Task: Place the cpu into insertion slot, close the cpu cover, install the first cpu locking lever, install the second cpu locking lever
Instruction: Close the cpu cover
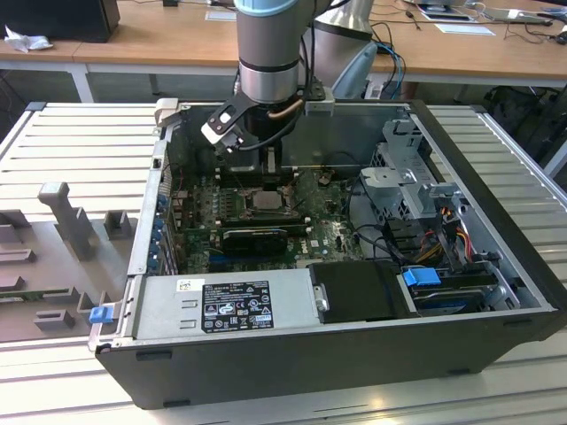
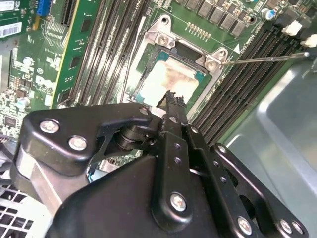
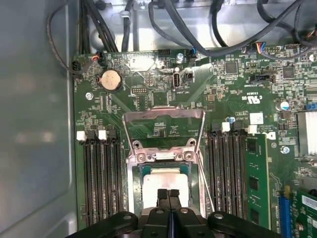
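The gripper (image 3: 168, 194) has its two fingertips (image 3: 162, 196) pressed together with nothing between them. They sit over the near edge of the cpu (image 3: 163, 179), and I cannot tell if they touch it. The cpu lies in the insertion slot (image 3: 141, 171). Just beyond the tips the cpu cover (image 3: 163, 115) is swung open. A thin wire lever (image 3: 204, 184) runs beside the slot. Farther out, the motherboard (image 3: 233, 89) bears white print and the power supply (image 1: 168, 310) a dark label (image 1: 236, 305), both too small to make out.

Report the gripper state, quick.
The gripper: shut, fingertips pressed together with nothing seen between them, poised just above the cpu.
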{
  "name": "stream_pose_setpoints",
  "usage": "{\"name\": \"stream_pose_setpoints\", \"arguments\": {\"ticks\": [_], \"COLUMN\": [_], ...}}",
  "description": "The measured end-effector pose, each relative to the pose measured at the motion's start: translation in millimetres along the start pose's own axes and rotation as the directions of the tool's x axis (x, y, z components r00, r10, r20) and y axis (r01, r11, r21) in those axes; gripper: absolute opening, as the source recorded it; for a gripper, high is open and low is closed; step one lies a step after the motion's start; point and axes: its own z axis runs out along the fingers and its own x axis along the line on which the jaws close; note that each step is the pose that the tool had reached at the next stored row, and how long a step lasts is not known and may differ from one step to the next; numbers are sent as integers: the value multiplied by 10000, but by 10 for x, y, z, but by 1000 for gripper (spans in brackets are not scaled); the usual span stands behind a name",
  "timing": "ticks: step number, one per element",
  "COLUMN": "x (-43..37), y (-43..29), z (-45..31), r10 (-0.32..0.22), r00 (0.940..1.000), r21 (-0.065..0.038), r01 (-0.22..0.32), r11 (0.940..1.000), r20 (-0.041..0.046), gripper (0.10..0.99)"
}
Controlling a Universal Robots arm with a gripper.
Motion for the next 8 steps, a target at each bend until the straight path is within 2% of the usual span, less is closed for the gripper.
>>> {"name": "stream_pose_setpoints", "arguments": {"ticks": [3,6,8], "x": [3,5,8], "y": [7,11,15], "z": [-119,-190,-278], "r10": [0,0,0], "r00": [10000,10000,10000], "r21": [0,0,0], "r01": [0,0,0], "r11": [10000,10000,10000], "r20": [-1,-1,-1], "gripper": [106,106,106]}}
